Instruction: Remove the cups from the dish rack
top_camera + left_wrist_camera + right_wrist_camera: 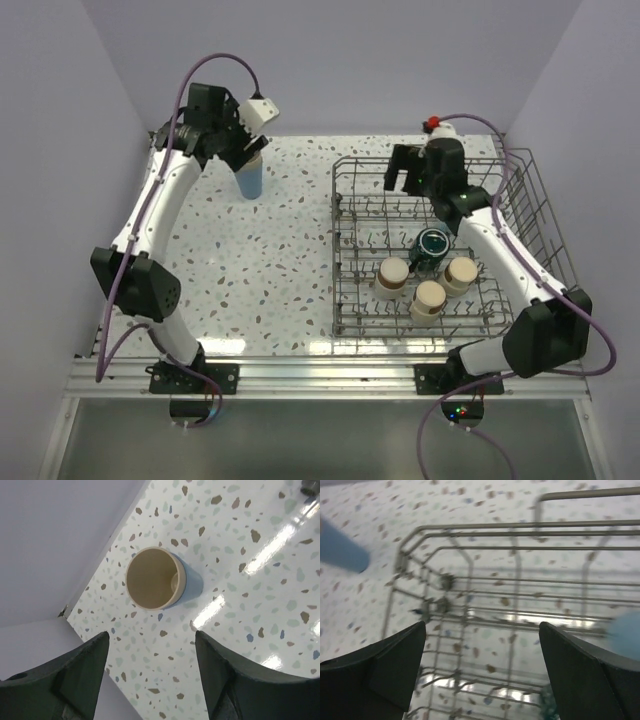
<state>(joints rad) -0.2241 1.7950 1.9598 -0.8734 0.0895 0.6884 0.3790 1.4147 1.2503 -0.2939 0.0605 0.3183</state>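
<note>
A light blue tumbler [250, 181] stands upright on the table at the far left, outside the dish rack [350, 215]. My left gripper [246, 152] is open and empty just above it. In the left wrist view the tumbler [155, 578] shows its beige inside, beyond the open left gripper [151, 652]. A dark teal mug [432, 245] and three short beige cups [392, 277] [429, 298] [460, 274] sit in the rack. My right gripper [405, 181] is open and empty over the rack's far part. The right wrist view is blurred: rack wires [520, 582] lie under the open right gripper [482, 647].
The speckled white table [260, 270] spreads between the tumbler and the rack. Purple walls close the far side and both sides. In the right wrist view, a blurred light blue shape [626, 634] sits at the right edge and the tumbler [342, 550] at the left.
</note>
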